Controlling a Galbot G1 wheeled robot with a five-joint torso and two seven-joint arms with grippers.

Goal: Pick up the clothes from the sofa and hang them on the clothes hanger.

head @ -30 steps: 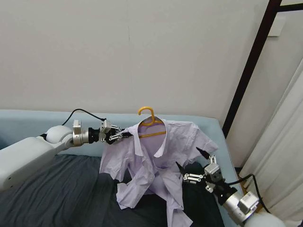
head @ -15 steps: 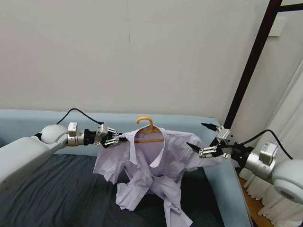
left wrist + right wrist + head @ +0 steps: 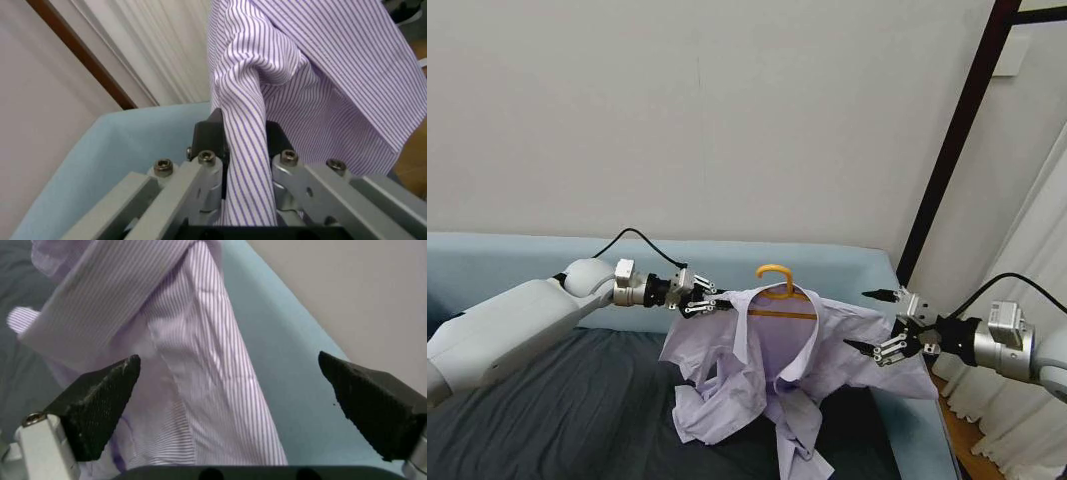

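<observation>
A purple striped shirt (image 3: 767,370) hangs on a yellow hanger (image 3: 777,280), held up over the sofa (image 3: 857,262). My left gripper (image 3: 712,300) is shut on the shirt's right shoulder by the collar; the left wrist view shows the fabric (image 3: 247,130) pinched between its pads. Near the shirt's left shoulder my right gripper (image 3: 872,320) stands open, close to the cloth and with nothing in it. The right wrist view has the shirt (image 3: 167,365) between its spread fingertips (image 3: 100,400), farther off.
A dark grey blanket (image 3: 557,420) covers the sofa seat. A white wall stands behind. A dark pole (image 3: 952,140) rises at the right, and a pale curtain (image 3: 1027,290) hangs at the far right.
The left arm has carried shirt and hanger to the right. The right gripper moved over from the shirt's side to its left shoulder, staying open.
</observation>
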